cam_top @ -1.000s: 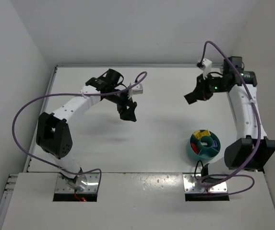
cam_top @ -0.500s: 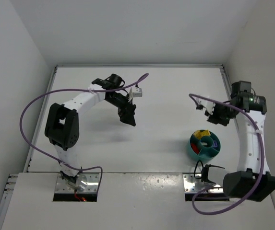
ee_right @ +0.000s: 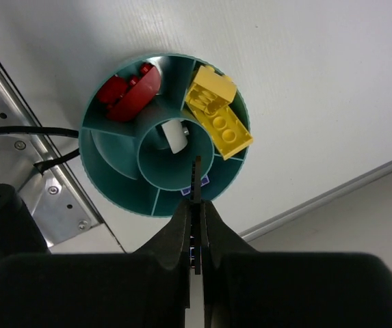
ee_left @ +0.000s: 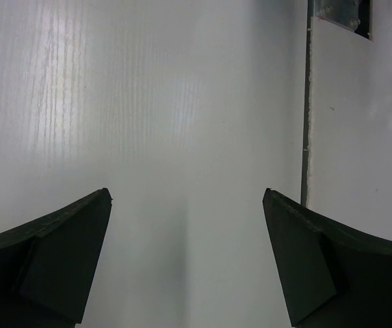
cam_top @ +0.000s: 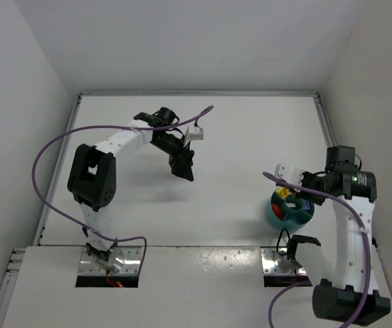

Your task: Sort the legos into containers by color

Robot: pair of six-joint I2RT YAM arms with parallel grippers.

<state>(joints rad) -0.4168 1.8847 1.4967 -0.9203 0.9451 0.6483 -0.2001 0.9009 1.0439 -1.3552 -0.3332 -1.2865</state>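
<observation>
The left tool (ee_left: 185, 197) hangs spread wide over the bench (ee_left: 182, 82). In the teal bowl (ee_right: 88, 147), red legos (ee_right: 131, 85) and yellow legos (ee_right: 219, 113) fill neighbouring compartments, and a lavender brick (ee_right: 204, 180) peeps from under the right tool (ee_right: 197, 195), which is pressed together with nothing visibly pinched. The bricks look light, rigid and slick, so they are probably best pinched across their flat sides.

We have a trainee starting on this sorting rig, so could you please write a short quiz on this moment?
1. True or false: the black left gripper is open and holds nothing.
2. What lies in the central ring of the round teal plastic bowl? A) a yellow brick B) a small white piece C) a red brick
3. Which arm's gripper hangs shut above the bowl?
Key: 1 true; 2 B; 3 the right gripper.
</observation>
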